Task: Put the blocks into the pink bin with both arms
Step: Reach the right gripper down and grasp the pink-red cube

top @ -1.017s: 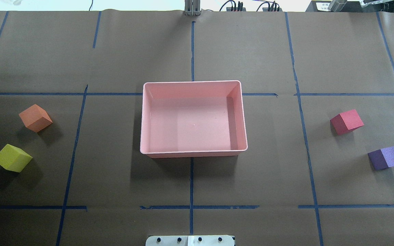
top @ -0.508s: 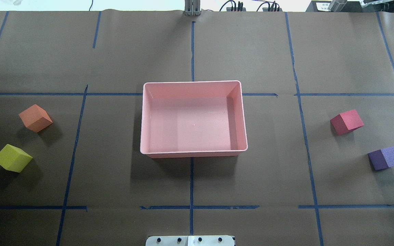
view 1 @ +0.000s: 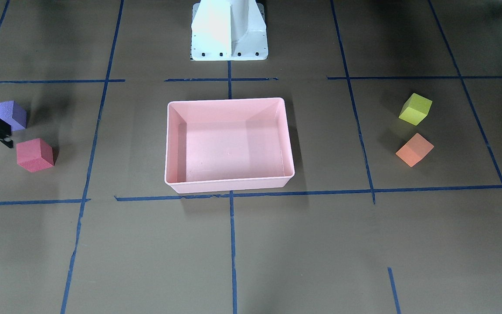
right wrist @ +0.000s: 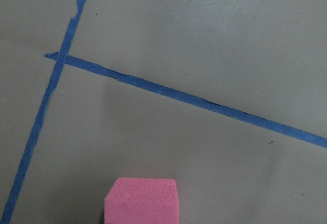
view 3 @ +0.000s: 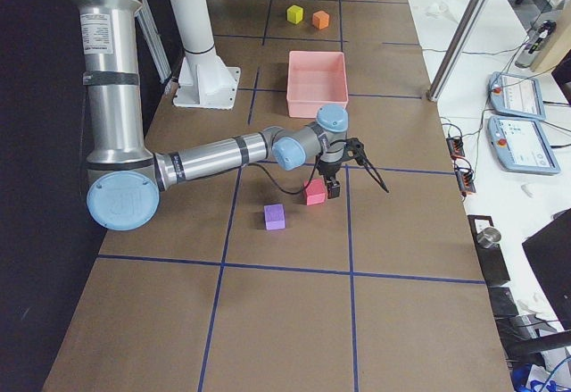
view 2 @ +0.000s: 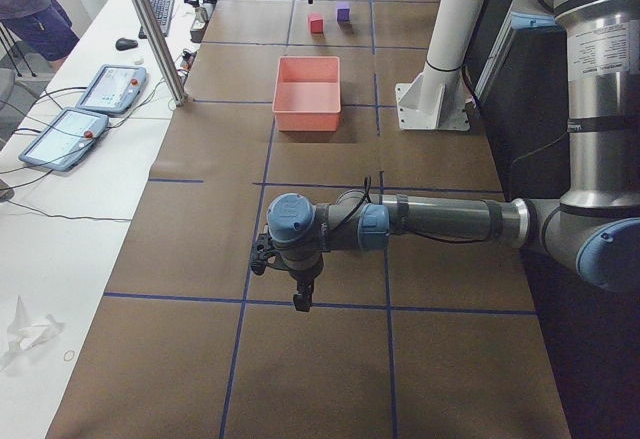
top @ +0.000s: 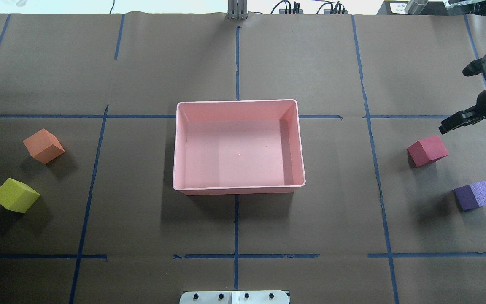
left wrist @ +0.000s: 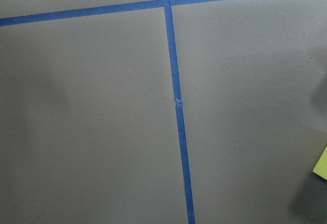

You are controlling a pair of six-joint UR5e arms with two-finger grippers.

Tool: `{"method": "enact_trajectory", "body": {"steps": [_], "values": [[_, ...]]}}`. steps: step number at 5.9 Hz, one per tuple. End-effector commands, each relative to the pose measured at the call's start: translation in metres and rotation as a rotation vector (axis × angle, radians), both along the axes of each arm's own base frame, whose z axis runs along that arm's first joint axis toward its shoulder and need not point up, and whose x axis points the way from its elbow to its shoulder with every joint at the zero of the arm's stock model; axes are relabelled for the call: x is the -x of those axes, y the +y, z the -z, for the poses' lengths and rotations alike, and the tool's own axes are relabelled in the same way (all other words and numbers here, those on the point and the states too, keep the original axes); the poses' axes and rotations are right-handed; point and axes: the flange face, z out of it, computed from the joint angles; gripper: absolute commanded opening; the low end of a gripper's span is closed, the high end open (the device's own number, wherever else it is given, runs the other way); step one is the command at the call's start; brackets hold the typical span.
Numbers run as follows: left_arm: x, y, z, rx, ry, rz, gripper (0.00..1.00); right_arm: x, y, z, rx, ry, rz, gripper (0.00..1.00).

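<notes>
The pink bin [top: 238, 101] sits empty at the table's middle. The orange block [top: 44, 145] and the yellow-green block [top: 15, 195] lie to its left. The red block [top: 427, 150] and the purple block [top: 477, 195] lie to its right. My right gripper [top: 454, 100] is open and empty, hovering just beyond the red block, which shows at the bottom of the right wrist view [right wrist: 143, 201]. My left gripper [view 2: 285, 284] shows only in the exterior left view, low over bare table far from the bin; it is open. A yellow-green sliver [left wrist: 322, 165] edges the left wrist view.
Brown paper with blue tape lines [top: 236, 223] covers the table. The white pedestal [view 1: 229, 30] stands behind the bin on the robot's side. Tablets [view 2: 85, 109] and cables lie on the white side table beyond the far edge.
My right gripper has come into the overhead view from the right edge, open, near the red block. The blocks and the bin have not moved.
</notes>
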Motion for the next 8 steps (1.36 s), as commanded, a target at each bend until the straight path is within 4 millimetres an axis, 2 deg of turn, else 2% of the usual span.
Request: {"method": "enact_trajectory", "body": {"steps": [1, 4, 5, 6, 7, 8], "values": [[0.000, 0.001, 0.000, 0.000, 0.001, 0.000, 1.00, 0.038, 0.003, 0.000, 0.007, 0.010, 0.025, 1.00], [0.000, 0.000, 0.002, -0.004, 0.003, 0.000, 1.00, 0.073, 0.019, -0.052, 0.083, 0.074, 0.092, 1.00], [0.000, 0.000, 0.003, -0.006, 0.003, 0.000, 1.00, 0.085, 0.022, -0.056, 0.087, 0.083, 0.110, 0.95], [0.000, -0.002, 0.009, -0.019, 0.004, 0.000, 1.00, 0.087, 0.020, -0.047, 0.076, 0.072, 0.110, 0.39], [0.000, -0.008, 0.016, -0.039, 0.001, 0.003, 1.00, 0.085, 0.020, -0.029, 0.063, 0.052, 0.092, 0.14], [-0.002, -0.029, 0.055, -0.122, 0.011, 0.006, 1.00, 0.087, 0.018, 0.012, 0.055, 0.008, 0.041, 0.13]]}}
